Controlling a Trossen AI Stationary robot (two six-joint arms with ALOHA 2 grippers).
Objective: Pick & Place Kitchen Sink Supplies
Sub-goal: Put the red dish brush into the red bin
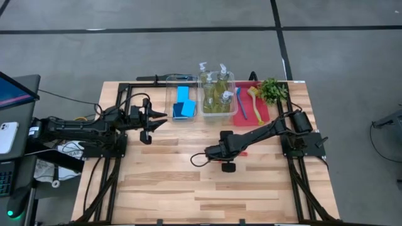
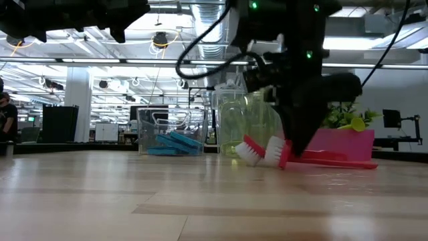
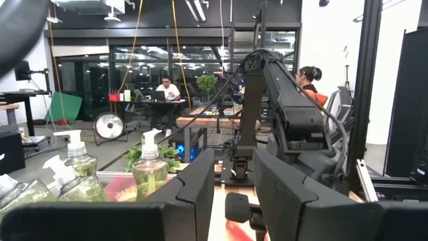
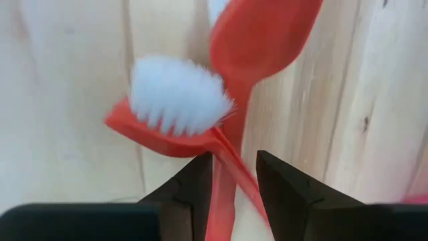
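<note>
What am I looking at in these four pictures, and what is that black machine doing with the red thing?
It is a robot with two dark arms at a wooden table, each ending in a two-finger gripper. One picture looks straight down, one sits at table height, and two come from cameras on the arms' wrists.

At the table's far edge stand a clear bin of blue sponges, a clear bin of pump bottles, a red tray with a blue and a yellow-green brush, and a small plant.

The right gripper is down at the table, its fingers on either side of a red brush's handle; a second red brush lies crossed under it. The left gripper waits, open and empty, near the sponges.
</note>
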